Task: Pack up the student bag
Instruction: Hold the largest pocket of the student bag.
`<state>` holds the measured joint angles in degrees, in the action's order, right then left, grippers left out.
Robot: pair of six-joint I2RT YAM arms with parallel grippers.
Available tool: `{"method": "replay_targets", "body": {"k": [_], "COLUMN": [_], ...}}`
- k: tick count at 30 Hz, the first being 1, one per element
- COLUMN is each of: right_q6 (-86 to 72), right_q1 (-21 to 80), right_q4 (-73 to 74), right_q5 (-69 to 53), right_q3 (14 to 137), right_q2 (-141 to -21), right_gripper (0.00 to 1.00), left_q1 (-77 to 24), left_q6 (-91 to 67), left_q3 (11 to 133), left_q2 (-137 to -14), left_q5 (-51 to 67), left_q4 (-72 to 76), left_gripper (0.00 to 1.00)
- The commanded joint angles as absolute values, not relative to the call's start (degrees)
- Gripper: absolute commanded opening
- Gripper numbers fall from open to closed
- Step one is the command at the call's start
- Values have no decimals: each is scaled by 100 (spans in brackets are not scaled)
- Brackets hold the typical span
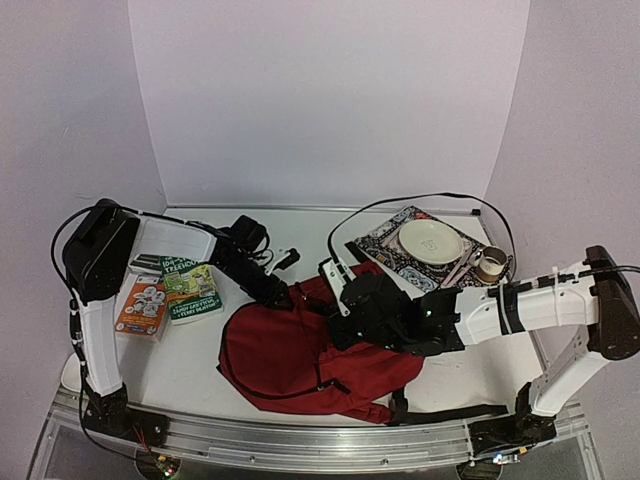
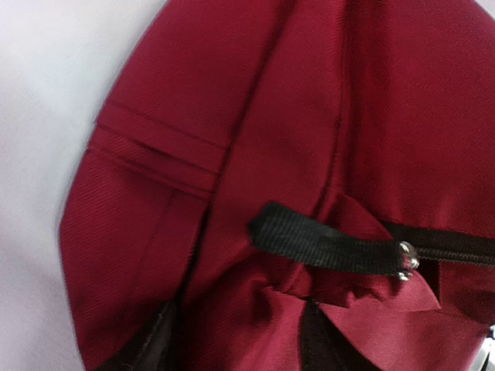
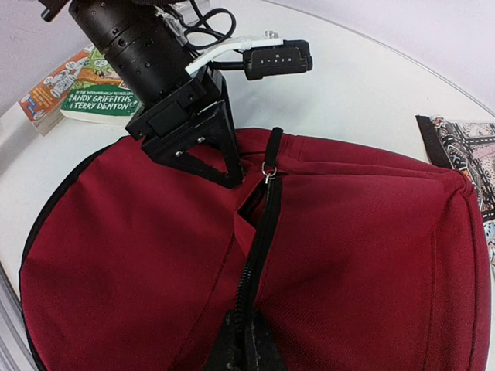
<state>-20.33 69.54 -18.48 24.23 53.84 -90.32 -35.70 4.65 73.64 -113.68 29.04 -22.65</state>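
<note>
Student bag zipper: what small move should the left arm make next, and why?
Probably close the left fingers on the black pull strap. They stand right beside it, the zipper of the student bag looks shut, and the books wait outside.

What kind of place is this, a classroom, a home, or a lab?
Probably a robot lab bench: plain white backdrop panels box in the table, two arms stand on a metal rail, and the student bag, books and plate look staged.
</note>
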Motion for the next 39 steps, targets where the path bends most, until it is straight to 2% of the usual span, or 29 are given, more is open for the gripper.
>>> {"method": "replay_targets", "body": {"k": [1,5,7,16,22,25,33,39], "right_q6": [-1960,-1989,-2025,-2305,-2280,-2131,-2458,-3232], "right_q1": [6996,6996,6996,6995,6996,6974,6328,5618], "right_q4": [-2028,-2005,-1945,-1105,-718,-631,-572,-600], "right_q5": [2461,2711,2818,2780,2526,2574,1711,1129], "right_q3": [5513,5401,5316,5450,5874,6086,6857,7297], "right_q2": [-9036,-8994,-8959,-9019,-8964,-8916,-9069,-9390], "right_gripper": [0,0,0,10,28,34,44,46], "left_q1": [-3573,-3568,-3568,-3569,-3569,-3569,-3568,-3570], "left_q6": [673,653,599,92,-23,-142,-202,-224], "left_q3": [7593,7552,7515,7505,7433,7406,7449,7441], "left_q2": [-11369,-11208,-11023,-9880,-9536,-9376,-9114,-9039], "left_q5": [3458,3487,3359,2738,3015,3080,3267,3388], "left_q4": [-2430,-2433,-2432,-2328,-2262,-2227,-2203,-2172], "left_gripper": [40,8,0,0,0,0,0,0]}}
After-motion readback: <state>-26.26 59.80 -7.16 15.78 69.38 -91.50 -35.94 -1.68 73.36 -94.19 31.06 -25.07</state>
